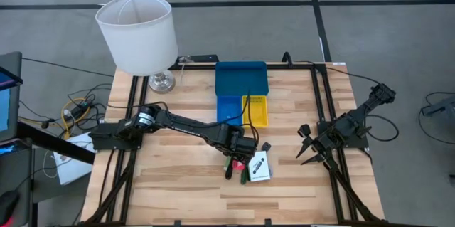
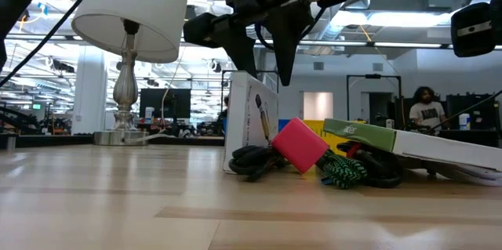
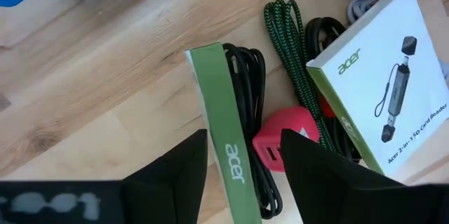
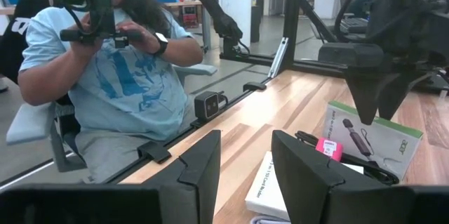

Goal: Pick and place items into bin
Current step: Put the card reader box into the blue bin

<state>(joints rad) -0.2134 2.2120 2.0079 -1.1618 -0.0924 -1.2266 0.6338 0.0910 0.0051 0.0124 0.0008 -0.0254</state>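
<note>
The items lie in a pile near the table's middle front (image 1: 249,166). They are a white Acer box standing on edge (image 2: 251,125) with a pale green top side (image 3: 223,112), a second white printed box lying flat (image 3: 393,90), a pink-red piece (image 3: 279,140), a black cable (image 3: 249,76) and a green-black braided cable (image 3: 287,48). My left gripper (image 3: 243,140) is open just above the pile and points down, one finger on each side of the green strip. It also shows in the low view (image 2: 267,62). My right gripper (image 1: 307,152) waits open at the table's right.
The bin stands behind the pile: a wide blue tray (image 1: 242,79), a small blue tray (image 1: 227,107) and a yellow tray (image 1: 257,109). A white lamp (image 1: 138,31) stands at the far left. Black frame rails (image 1: 323,113) run along the table. A person (image 4: 119,62) sits beyond the table.
</note>
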